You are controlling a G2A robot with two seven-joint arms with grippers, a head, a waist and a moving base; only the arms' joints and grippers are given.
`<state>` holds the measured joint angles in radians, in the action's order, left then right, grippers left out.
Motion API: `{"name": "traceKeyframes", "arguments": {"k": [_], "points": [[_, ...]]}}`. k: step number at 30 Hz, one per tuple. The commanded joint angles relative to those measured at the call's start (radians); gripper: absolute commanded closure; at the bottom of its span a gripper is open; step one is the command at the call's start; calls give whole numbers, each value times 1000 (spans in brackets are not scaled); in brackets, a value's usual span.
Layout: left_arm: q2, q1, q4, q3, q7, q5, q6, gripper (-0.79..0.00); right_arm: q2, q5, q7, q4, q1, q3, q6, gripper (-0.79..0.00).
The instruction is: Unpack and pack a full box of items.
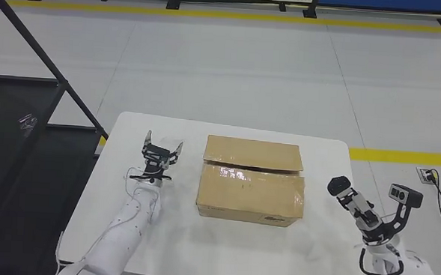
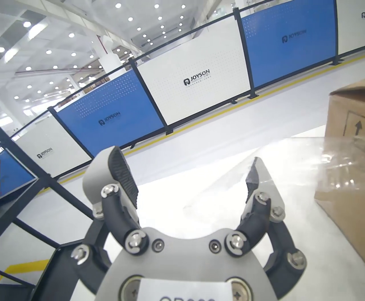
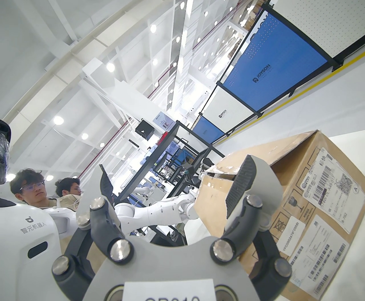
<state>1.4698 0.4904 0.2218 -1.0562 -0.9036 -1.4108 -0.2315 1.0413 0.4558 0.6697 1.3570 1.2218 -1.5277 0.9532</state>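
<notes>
Box flaps down on table, contents hidden; left claw, right claw both spread wide, empty, flanking it.

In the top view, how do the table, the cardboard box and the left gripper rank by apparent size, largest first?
1. table
2. cardboard box
3. left gripper
The differences are plain, so no two of them tie.

White table, black rack, yellow floor line
</notes>
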Motion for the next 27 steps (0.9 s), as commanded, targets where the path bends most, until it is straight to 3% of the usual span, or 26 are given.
{"name": "traceKeyframes", "arguments": {"k": [1, 13, 27], "points": [[-8, 13, -1, -11, -18, 11, -10, -785, 0, 3, 7, -4, -12, 7, -2, -785], [-47, 94, 24, -54, -49, 35, -137, -785, 4, 13, 55, -37, -86, 54, -14, -785], [-65, 191, 83, -72, -22, 30, -170, -785, 6, 40, 94, -66, -119, 83, -6, -785]]}}
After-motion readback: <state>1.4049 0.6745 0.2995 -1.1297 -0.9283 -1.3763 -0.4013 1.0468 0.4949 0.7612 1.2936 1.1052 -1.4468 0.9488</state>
